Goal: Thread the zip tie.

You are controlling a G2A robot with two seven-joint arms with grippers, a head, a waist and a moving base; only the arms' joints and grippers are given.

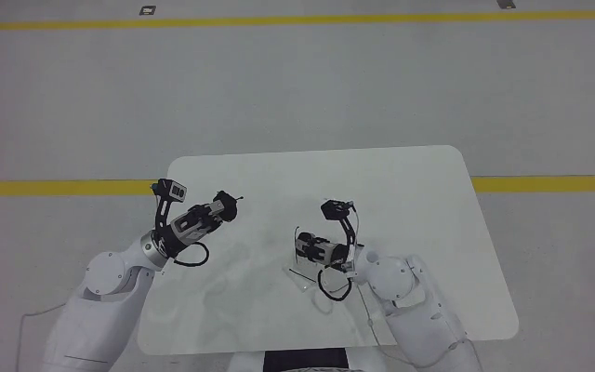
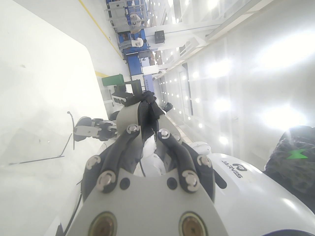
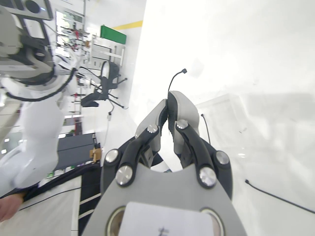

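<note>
We saw the right gripper (image 3: pixel 168 110) squeezed tight on a thin black zip tie (image 3: pixel 171 79). The tie's little square head stuck out past the tips, over the white table (image 3: pixel 221 37). The left gripper (image 2: pixel 147 104) was squeezed tight too, well apart from it, and we could not tell if it held anything. More zip ties (image 3: pixel 270 195) lay on the table near the right gripper

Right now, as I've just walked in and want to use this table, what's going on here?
The right gripper is shut on a black zip tie, its head sticking out past the fingertips, over the white table. The left gripper is shut too, held apart from it; what it pinches is unclear. Spare zip ties lie on the table. No threaded loop shows yet.
</note>
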